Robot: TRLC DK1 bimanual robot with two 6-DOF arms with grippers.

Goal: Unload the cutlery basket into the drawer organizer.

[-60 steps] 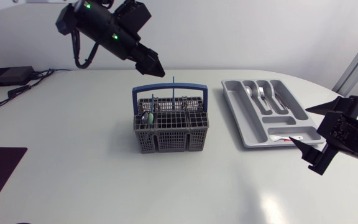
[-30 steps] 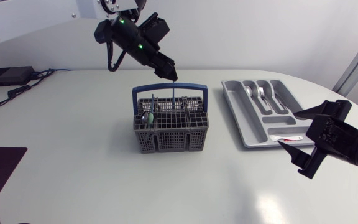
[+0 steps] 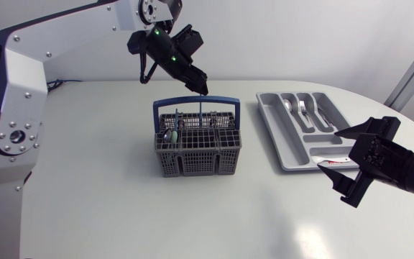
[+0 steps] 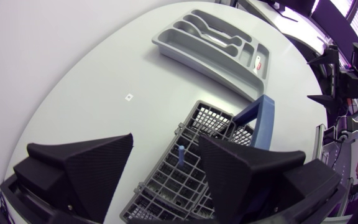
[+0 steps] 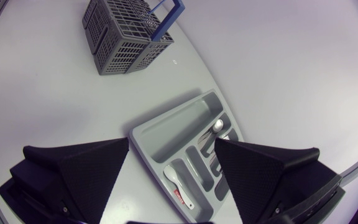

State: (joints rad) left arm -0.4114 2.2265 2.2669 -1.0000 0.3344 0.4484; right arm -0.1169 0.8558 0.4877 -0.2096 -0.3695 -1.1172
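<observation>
Claw on the left arm (image 3: 200,88) hangs right over the cutlery basket (image 3: 196,160), fingers spread wide, with the upright blue-handled utensil (image 3: 200,108) poking up just under the gap. The basket sits in the middle of the bench (image 3: 106,187), and the drawer organizer (image 3: 273,124) is off to its right. Looks like the pick is the step in hand. To do it well, the arm should drop straight down with the handle tip centred between the fingers. It needs to dodge the basket's blue carry handle (image 3: 195,103) just beside it, pinch high and lift vertically. Right claw (image 3: 334,152) is spread too, empty, hovering at the organizer's near right corner.
</observation>
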